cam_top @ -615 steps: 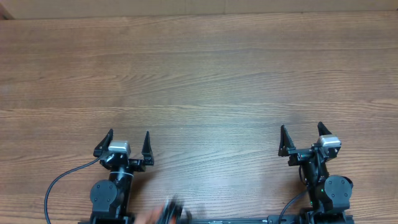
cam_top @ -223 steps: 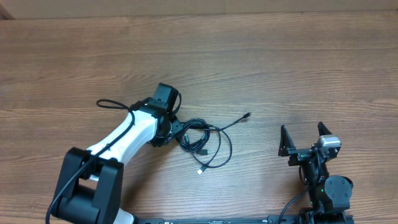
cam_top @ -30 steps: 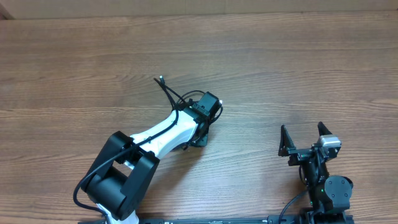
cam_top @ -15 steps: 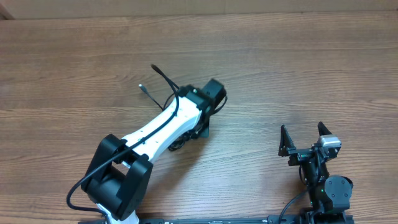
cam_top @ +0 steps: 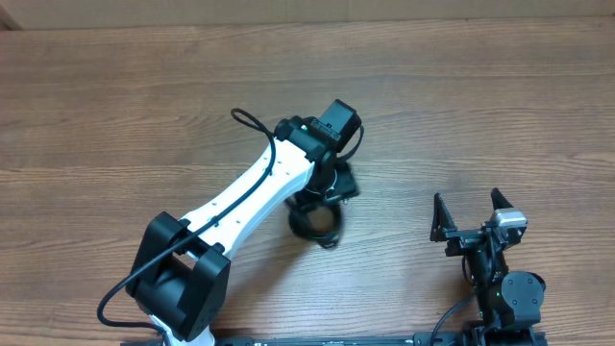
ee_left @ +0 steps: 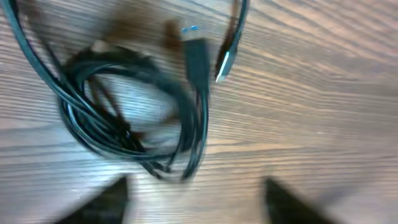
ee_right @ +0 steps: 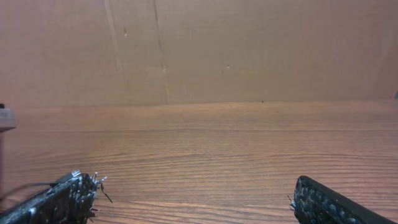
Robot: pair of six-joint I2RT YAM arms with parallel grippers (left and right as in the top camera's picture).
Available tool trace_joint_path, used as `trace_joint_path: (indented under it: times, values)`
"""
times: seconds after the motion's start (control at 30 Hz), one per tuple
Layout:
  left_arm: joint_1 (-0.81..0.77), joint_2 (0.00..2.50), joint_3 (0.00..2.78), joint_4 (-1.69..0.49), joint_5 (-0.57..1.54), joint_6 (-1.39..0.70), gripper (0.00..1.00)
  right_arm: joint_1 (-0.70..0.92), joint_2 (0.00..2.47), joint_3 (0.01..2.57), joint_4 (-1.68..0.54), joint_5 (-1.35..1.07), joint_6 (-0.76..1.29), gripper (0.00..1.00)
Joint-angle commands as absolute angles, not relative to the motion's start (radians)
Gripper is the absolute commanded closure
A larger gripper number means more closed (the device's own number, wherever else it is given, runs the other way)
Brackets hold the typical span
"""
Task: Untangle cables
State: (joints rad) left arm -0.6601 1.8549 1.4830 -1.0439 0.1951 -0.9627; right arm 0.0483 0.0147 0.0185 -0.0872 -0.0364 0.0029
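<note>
The cables (cam_top: 317, 223) are falling as one dark coiled bundle toward the wooden table, just in front of my left arm's wrist. In the blurred left wrist view the cables (ee_left: 134, 112) show as a loose black coil, with two silver-tipped plugs (ee_left: 198, 46) at its upper right. My left gripper (cam_top: 330, 187) hovers over the far edge of the bundle. Its fingers (ee_left: 194, 186) are open and empty, just short of the coil. My right gripper (cam_top: 471, 219) is open and empty at the front right, far from the cables. Its fingertips (ee_right: 196, 208) frame bare wood.
The thicker black cable (cam_top: 248, 123) fixed to my left arm arches to the left of the wrist. The wooden table (cam_top: 461, 106) reaches to a brown cardboard wall (ee_right: 199, 50) at the back.
My left wrist has swung right and farther away. The thin cord end that stuck up left of the arm is gone from there. The bundle now falls uncovered in front of the wrist. The right arm is still.
</note>
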Motion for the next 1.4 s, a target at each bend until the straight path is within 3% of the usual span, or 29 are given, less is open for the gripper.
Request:
trace_joint_path:
  times: [0.0,0.2,0.33,0.47,0.53,0.7,0.87,1.07,1.27,1.3,1.37]
  values:
    - [-0.668,1.828,1.506,-1.014,0.089,-0.939,0.01,0.051,0.007,0.009,-0.081,-0.027,-0.002,0.00]
    - [-0.667,1.828,1.506,-0.970,-0.174,-0.371,0.00,0.051,0.007,0.009,-0.081,-0.027,-0.002,0.00]
    - [-0.668,1.831,1.504,-0.983,-0.154,0.031,0.09,0.051,0.007,0.009,-0.081,-0.027,-0.002,0.00]
    - [-0.668,1.831,1.493,-0.963,-0.088,0.214,0.16,0.051,0.007,0.009,-0.081,-0.027,-0.002,0.00]
    - [-0.668,1.831,1.486,-0.964,-0.034,0.266,0.22,0.051,0.007,0.009,-0.081,-0.027,-0.002,0.00]
    - [-0.667,1.832,1.415,-0.918,0.065,0.336,0.24,0.051,0.007,0.009,-0.081,-0.027,-0.002,0.00]
    - [-0.666,1.832,1.282,-0.809,0.072,0.482,0.36,0.051,0.007,0.009,-0.081,-0.027,-0.002,0.00]
    - [-0.666,1.832,1.181,-0.701,0.072,0.546,0.34,0.051,0.007,0.008,-0.081,-0.027,-0.002,0.00]
    - [-0.666,1.832,1.161,-0.589,0.115,0.546,0.73,0.051,0.007,0.009,-0.081,-0.027,-0.002,0.00]
    - [-0.666,1.832,1.161,-0.579,0.142,0.546,0.75,0.051,0.007,0.009,-0.081,-0.027,-0.002,0.00]
    - [-0.666,1.833,1.160,-0.565,0.192,0.546,0.70,0.051,0.007,0.009,-0.081,-0.027,-0.002,0.00]
